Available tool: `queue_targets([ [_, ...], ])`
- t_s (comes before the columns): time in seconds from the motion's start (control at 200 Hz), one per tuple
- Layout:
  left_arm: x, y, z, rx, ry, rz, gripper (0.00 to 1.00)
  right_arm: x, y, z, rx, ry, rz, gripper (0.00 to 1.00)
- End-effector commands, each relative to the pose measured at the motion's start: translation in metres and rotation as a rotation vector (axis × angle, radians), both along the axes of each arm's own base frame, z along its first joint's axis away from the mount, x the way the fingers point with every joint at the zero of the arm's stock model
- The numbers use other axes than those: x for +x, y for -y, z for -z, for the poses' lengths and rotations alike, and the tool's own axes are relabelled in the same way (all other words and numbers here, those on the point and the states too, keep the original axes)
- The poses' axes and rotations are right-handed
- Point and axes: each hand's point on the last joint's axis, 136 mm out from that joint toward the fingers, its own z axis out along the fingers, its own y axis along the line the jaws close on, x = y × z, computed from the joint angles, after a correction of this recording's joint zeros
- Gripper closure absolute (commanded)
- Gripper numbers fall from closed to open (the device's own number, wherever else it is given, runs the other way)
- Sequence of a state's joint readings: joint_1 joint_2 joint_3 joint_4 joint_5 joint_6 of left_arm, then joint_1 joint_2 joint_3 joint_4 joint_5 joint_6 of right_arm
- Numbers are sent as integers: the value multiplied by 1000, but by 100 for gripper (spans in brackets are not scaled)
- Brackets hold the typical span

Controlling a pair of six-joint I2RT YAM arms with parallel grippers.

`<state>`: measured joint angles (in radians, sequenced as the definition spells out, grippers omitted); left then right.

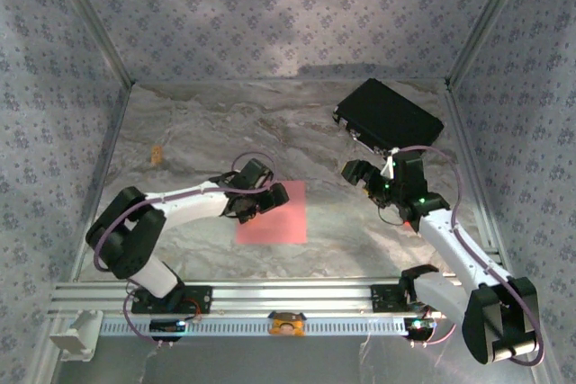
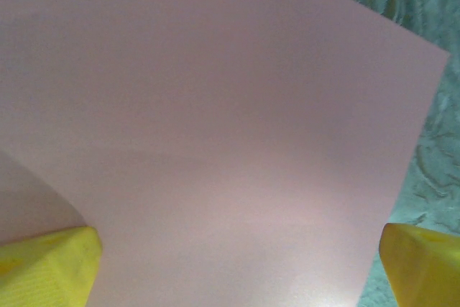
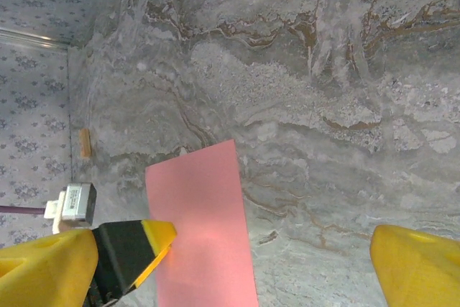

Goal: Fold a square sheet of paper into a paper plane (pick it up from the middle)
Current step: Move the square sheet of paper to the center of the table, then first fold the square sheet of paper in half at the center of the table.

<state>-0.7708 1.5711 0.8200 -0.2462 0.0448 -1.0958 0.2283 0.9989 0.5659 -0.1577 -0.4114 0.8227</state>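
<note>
Hardly begun, by the look of things. No crease and no folded corner anywhere on the square sheet of paper [image 1: 274, 215]: flat on the marble-patterned counter [image 1: 180, 132], between the two arms and somewhat nearer the left one. No paper plane to speak of yet.

Left gripper [image 1: 251, 201] low over the sheet's left edge, fingers [image 2: 44, 267] spread wide in the left wrist view, one over the pink surface and the other just past the sheet's edge over bare counter. Nothing pinched. Hard to tell whether the tips touch the paper.

Right gripper [image 1: 364, 175] well apart from the sheet, near the black case [image 1: 389, 114], likewise spread and holding nothing.

Small orange tag [image 1: 156, 156] far off by the left wall, no part of this.

Left to do, as judged: everything. Lifting the sheet from the middle, then the centre crease, the nose folds, the wings. Step in hand most likely the first approach for that pick-up. Left gripper at the edge rather than the middle, so probably some repositioning needed before any clean grasp.
</note>
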Motion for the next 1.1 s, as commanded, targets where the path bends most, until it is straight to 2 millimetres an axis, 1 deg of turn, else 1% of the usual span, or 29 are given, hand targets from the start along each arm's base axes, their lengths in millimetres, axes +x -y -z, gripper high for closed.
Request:
queue_targets([
  [0.0, -4, 16, 0, -12, -33, 45, 1, 0, -3, -2, 6, 7, -22, 1],
  [0.055, -3, 19, 4, -1, -41, 55, 1, -1, -2, -2, 2, 7, -23, 1],
  [0.13, -2, 24, 3, 13, -33, 80, 1, -1, 0, -3, -9, 4, -15, 1],
  [0.17, 0, 25, -1, 29, -17, 91, 1, -1, -2, -10, -6, 21, -32, 1],
  [0.245, 5, 21, -10, 86, 20, 105, 1, -1, -3, -27, -24, 90, -42, 1],
  [0.295, 8, 19, -17, 123, 40, 121, 1, -1, 2, -35, -38, 120, -10, 1],
  [0.365, 9, 14, -24, 186, 57, 148, 1, -4, 15, -35, -69, 118, 56, 1],
  [0.43, 9, 8, -29, 247, 55, 172, 1, -5, 18, -36, -76, 153, 69, 1],
  [0.505, 9, 6, -30, 298, 31, 208, 1, -6, 21, -33, -82, 160, 79, 1],
  [0.55, 8, 9, -29, 317, 19, 244, 1, -7, 19, -31, -90, 160, 64, 1],
  [0.56, 6, 7, -28, 329, 4, 253, 1, -7, 19, -31, -92, 160, 62, 1],
  [0.68, 0, 11, -22, 365, -54, 336, 1, -8, 19, -21, -125, 104, 41, 1],
  [0.76, -1, 11, -16, 396, -85, 369, 1, -7, 17, -14, -140, 59, 22, 1],
  [0.844, -2, 14, -10, 415, -121, 405, 2, -7, 9, -8, -133, 19, -20, 1],
  [0.929, 1, 14, -7, 440, -126, 402, 3, -6, 0, -4, -115, -6, -63, 1],
  [1.094, 2, 18, -3, 438, -139, 420, 2, -8, -13, 4, -116, -38, -131, 1],
])
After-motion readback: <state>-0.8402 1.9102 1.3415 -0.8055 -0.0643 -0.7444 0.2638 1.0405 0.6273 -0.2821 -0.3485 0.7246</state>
